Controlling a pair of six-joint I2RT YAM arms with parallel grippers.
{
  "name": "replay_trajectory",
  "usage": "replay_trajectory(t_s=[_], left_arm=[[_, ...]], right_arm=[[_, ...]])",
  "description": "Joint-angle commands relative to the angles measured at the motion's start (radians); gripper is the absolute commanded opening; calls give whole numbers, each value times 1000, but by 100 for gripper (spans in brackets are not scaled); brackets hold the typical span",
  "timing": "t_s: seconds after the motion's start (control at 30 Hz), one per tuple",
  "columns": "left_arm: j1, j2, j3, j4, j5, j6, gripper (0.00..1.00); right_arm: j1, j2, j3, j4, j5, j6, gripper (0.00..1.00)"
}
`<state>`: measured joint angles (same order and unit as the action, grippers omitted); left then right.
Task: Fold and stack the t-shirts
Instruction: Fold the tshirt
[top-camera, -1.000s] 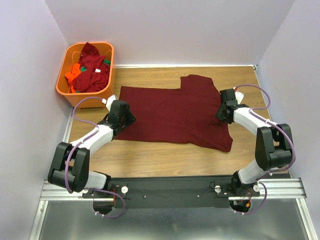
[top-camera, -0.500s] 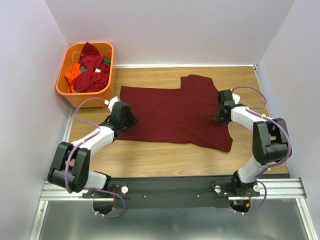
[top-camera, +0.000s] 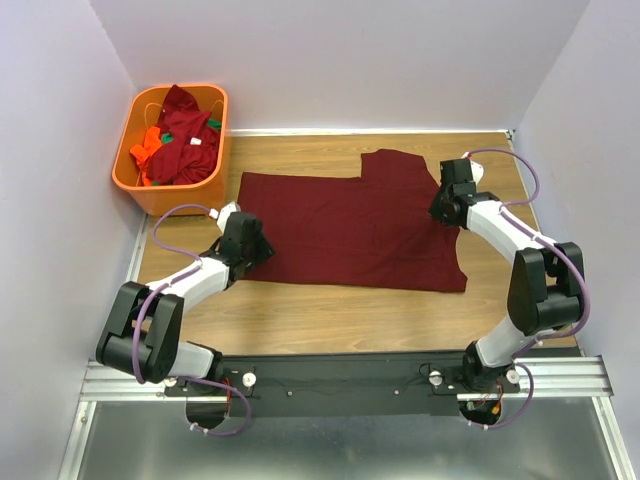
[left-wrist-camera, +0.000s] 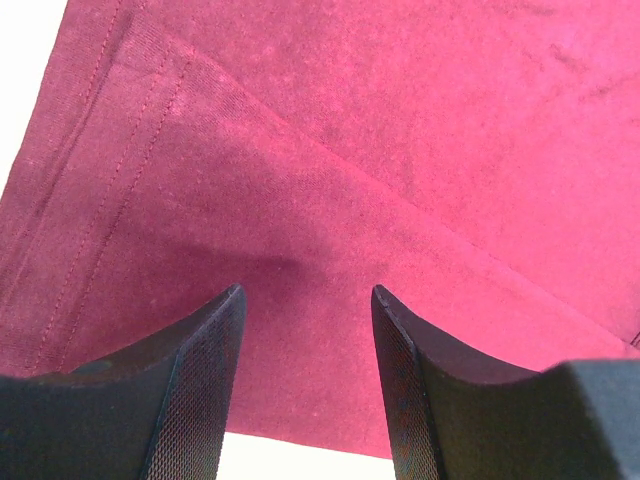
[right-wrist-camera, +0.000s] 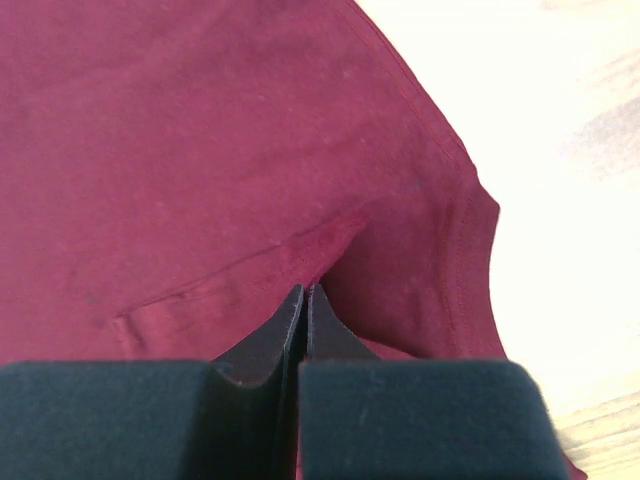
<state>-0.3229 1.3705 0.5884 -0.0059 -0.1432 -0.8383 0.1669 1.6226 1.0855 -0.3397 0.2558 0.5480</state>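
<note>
A dark maroon t-shirt (top-camera: 350, 225) lies spread flat in the middle of the wooden table. My left gripper (top-camera: 257, 246) hovers over the shirt's near-left corner, open, with only flat cloth (left-wrist-camera: 330, 170) showing between its fingers (left-wrist-camera: 200, 380). My right gripper (top-camera: 443, 208) is at the shirt's right edge. Its jaws are shut there on a raised pinch of the maroon cloth (right-wrist-camera: 330, 240) next to a hemmed edge. More t-shirts (top-camera: 182, 138), maroon with bits of orange and green, are piled in the orange basket.
The orange plastic basket (top-camera: 170, 192) stands at the table's back left corner against the wall. White walls close in the table on the left, back and right. Bare wood (top-camera: 330, 315) runs between the shirt and the arms' base rail.
My right gripper closed on the shirt's right edge and moved toward the back, pulling the right side of the cloth with it. My left gripper sank slightly over the shirt's corner, staying open.
</note>
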Motion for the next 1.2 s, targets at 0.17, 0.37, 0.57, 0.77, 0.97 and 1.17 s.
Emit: replay_trajectory(t_s=[0.17,0.37,0.57,0.77,0.97,1.17], left_arm=[[-4,15,-16,30,-13,-7,61],[-4,12,-16,32,-12,-5,61],[-4,1,-19,32,-9,-5,61],[-4,-36,-29,26,-16,-4,61],[-4,-65,-25,7,-29,2,61],[-4,-77,-30,7,-29,2,61]], right_arm=[[0,23,41,-33,-1,-34,8],[-1,28,4,-41,28,-34,47],[71,14,66,-70,95,-48,56],[216,127,168,-81,132,-19,51],[316,284,269,-81,117,16,41],[333,382,324,-81,126,32,41]])
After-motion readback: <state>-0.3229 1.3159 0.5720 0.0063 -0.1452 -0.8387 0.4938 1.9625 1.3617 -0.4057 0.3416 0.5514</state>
